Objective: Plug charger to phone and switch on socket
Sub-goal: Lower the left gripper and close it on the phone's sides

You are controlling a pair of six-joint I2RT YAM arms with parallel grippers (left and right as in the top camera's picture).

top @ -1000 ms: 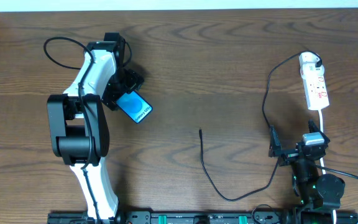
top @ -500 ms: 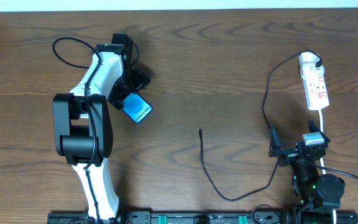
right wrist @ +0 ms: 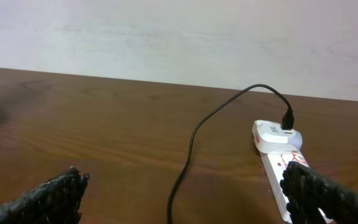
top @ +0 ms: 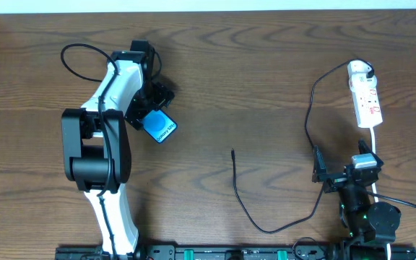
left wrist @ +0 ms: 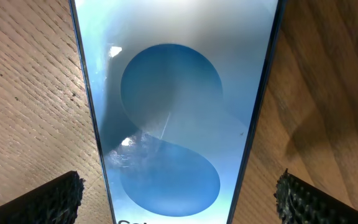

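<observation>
The phone (top: 161, 128) lies flat on the wooden table, its blue screen up. My left gripper (top: 149, 108) is open and straddles it. In the left wrist view the phone (left wrist: 173, 93) fills the middle, and the fingertips of the left gripper (left wrist: 179, 196) stand clear of both its edges. The charger cable (top: 308, 123) runs from a white adapter (top: 360, 70) on the socket (top: 370, 107) down to its loose plug tip (top: 232, 152). My right gripper (top: 343, 173) is open and empty. The right wrist view shows the right gripper (right wrist: 179, 193), the charger cable (right wrist: 191, 140) and the socket (right wrist: 278, 168).
The left arm's thicker black cable (top: 78, 52) loops at the back left. The charger loops near the front edge (top: 266, 230). A pale wall (right wrist: 179, 37) stands behind the table's far edge.
My left arm has shifted a little to the right over the phone, then held still. The phone, the charger and the right arm have not moved.
</observation>
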